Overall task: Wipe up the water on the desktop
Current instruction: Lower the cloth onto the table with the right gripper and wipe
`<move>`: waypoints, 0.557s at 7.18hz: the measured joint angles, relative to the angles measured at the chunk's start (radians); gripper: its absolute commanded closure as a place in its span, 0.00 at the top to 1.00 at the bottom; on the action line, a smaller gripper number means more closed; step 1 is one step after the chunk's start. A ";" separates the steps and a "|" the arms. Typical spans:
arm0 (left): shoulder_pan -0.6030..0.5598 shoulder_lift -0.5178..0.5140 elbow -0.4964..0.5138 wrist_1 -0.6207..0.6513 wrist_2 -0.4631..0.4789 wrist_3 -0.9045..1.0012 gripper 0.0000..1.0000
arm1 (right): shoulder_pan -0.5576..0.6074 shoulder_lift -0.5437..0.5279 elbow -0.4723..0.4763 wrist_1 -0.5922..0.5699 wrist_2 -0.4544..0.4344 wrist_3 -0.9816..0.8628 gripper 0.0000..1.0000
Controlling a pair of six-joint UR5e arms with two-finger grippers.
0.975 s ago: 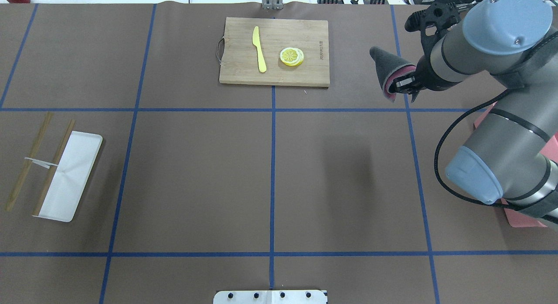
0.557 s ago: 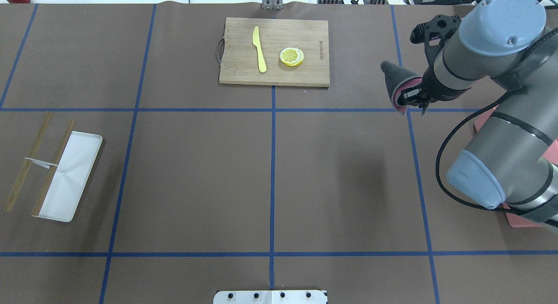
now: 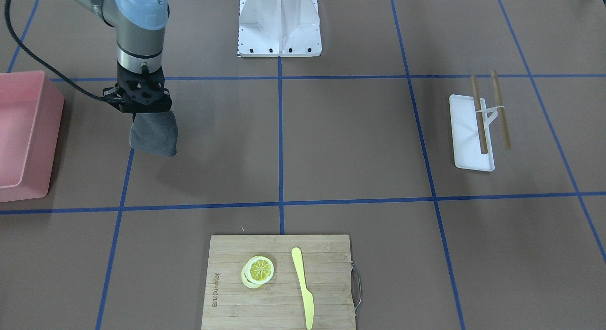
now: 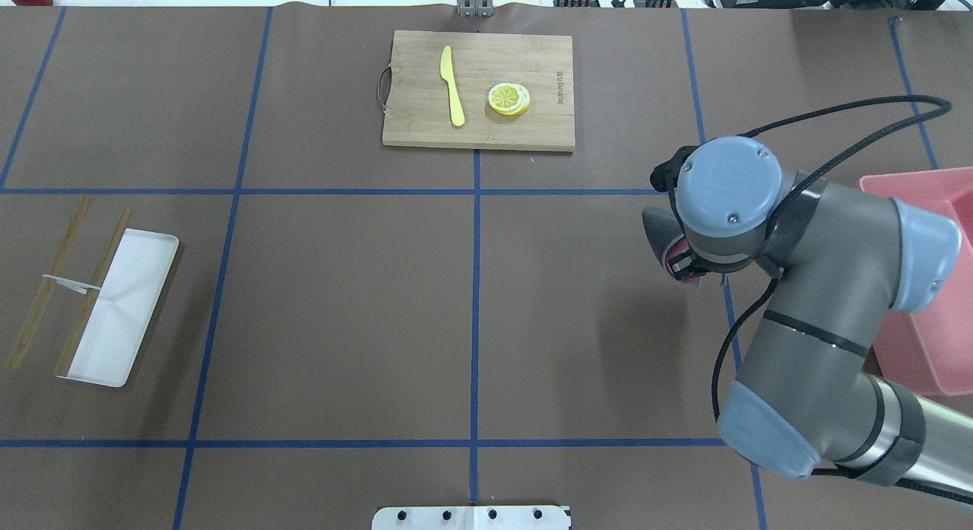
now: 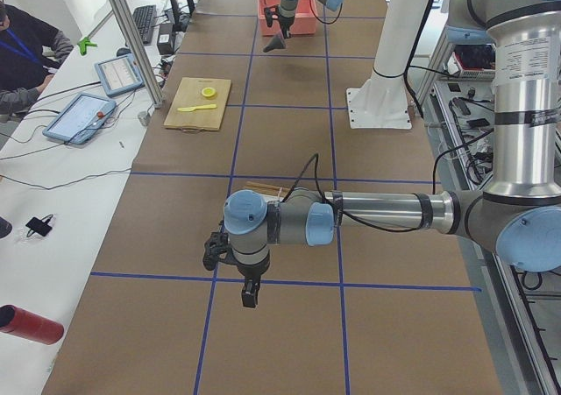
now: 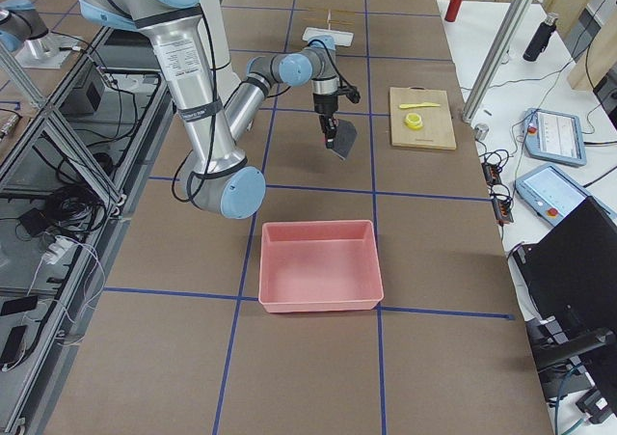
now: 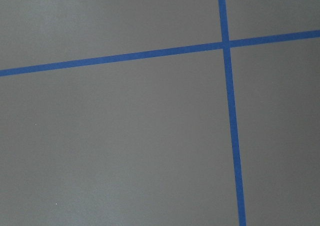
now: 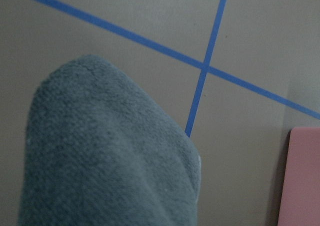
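Observation:
The desktop [image 4: 342, 302] is brown with blue tape lines; I see no water on it. My right gripper [image 4: 679, 265] is shut on a grey cloth [image 4: 655, 226] with a pink underside. In the front-facing view the gripper [image 3: 142, 108] points down and the cloth [image 3: 154, 133] hangs below it, above the desktop beside a blue line. The cloth fills the lower left of the right wrist view [image 8: 100, 151]. My left gripper [image 5: 249, 297] shows only in the exterior left view, low over the desktop; I cannot tell if it is open or shut.
A bamboo cutting board [image 4: 532, 134] with a yellow knife [image 4: 453, 85] and lemon slices [image 4: 508, 98] lies at the far middle. A white tray [image 4: 129, 317] with chopsticks [image 4: 45, 287] is at the left. A pink bin [image 4: 927, 287] stands right of my right arm.
My right arm has swung back from the far right corner toward the robot, carrying the cloth from beside the cutting board's row into the middle row.

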 measured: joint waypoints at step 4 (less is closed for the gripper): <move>0.000 0.000 -0.001 0.000 0.000 0.000 0.98 | -0.077 0.009 -0.138 -0.116 -0.108 -0.002 0.00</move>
